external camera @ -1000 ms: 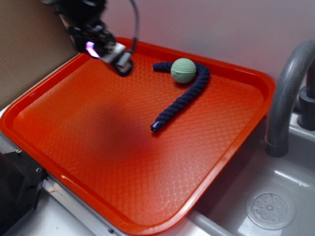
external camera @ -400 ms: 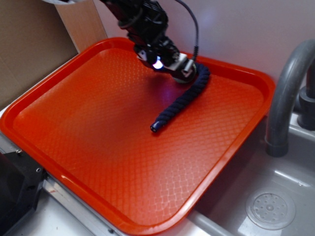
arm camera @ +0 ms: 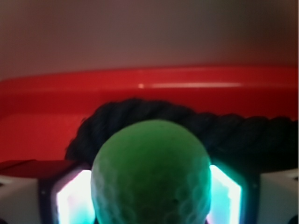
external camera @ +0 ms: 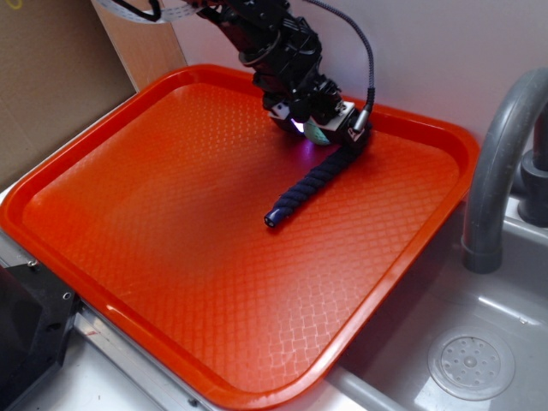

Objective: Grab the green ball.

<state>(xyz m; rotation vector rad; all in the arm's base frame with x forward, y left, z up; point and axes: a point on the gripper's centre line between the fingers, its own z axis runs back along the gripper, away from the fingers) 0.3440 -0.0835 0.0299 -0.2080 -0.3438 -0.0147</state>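
One textured orange plastic tray (external camera: pixel 128 214) occupied the work surface, with a brown cardboard panel (external camera: pixel 51 77) to its left and a grey sink (external camera: pixel 479 342) with a curved grey faucet (external camera: pixel 497 163) to its right. At the tray's far edge the black gripper (external camera: pixel 318 128) was lowered over the small pale green dimpled ball (arm camera: pixel 150 175), of which only a sliver showed in the exterior view. The wrist view showed the ball sitting between the two lit finger pads (arm camera: pixel 72 198), filling the gap. Whether the pads pressed on it could not be told, so the jaws' state remained undetermined. The dark navy braided rope (external camera: pixel 310 184) curved just behind the ball and trailed toward the tray's centre. In my judgement the grasp step was in hand: the fingers straddled the ball. The next move called for a firm closure on the ball alone, clear of the rope, then a straight lift.
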